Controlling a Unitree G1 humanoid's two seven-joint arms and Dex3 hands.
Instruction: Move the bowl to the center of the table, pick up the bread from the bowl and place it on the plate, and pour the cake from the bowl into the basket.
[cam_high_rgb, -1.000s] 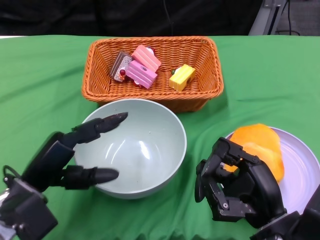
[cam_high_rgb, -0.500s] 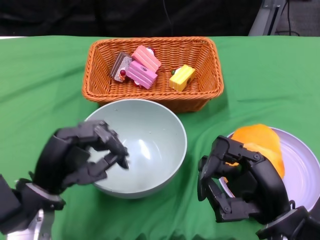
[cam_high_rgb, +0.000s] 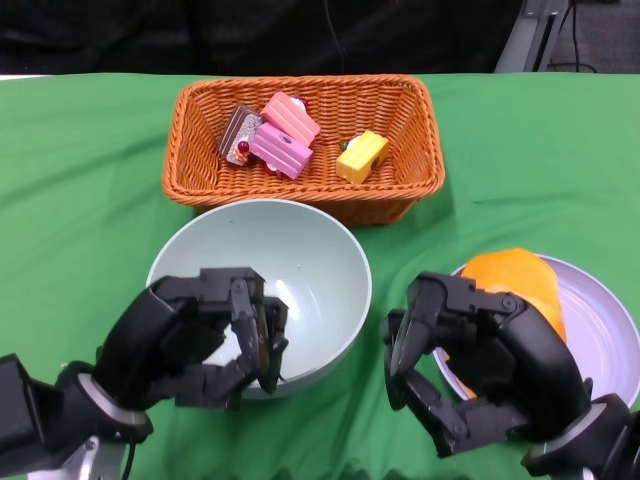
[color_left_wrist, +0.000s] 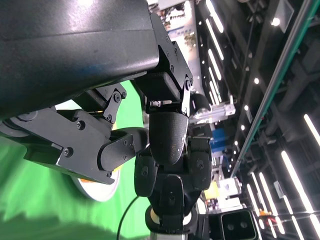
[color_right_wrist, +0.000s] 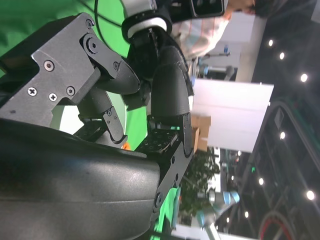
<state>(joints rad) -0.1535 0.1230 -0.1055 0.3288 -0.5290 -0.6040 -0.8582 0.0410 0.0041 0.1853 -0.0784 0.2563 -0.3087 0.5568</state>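
Wicker basket (cam_high_rgb: 415, 135) holds four cakes (cam_high_rgb: 285, 140); one bread (cam_high_rgb: 520, 290) on one plate (cam_high_rgb: 600, 320); one bowl (cam_high_rgb: 320, 250); left hand (cam_high_rgb: 205, 340) and right hand (cam_high_rgb: 480, 365) clenched, holding nothing.

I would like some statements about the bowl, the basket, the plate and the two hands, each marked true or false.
1. The pale green round bowl is empty. True.
2. The orange bread lies in the woven orange wicker basket. False: it lies on the lilac round plate.
3. The toy cake pieces lie in the basket. True.
4. The left hand grips the bowl's rim. False: its fingers are curled in front of the bowl and hold nothing.
5. The right hand holds the bread. False: its fingers are curled in with nothing in them.
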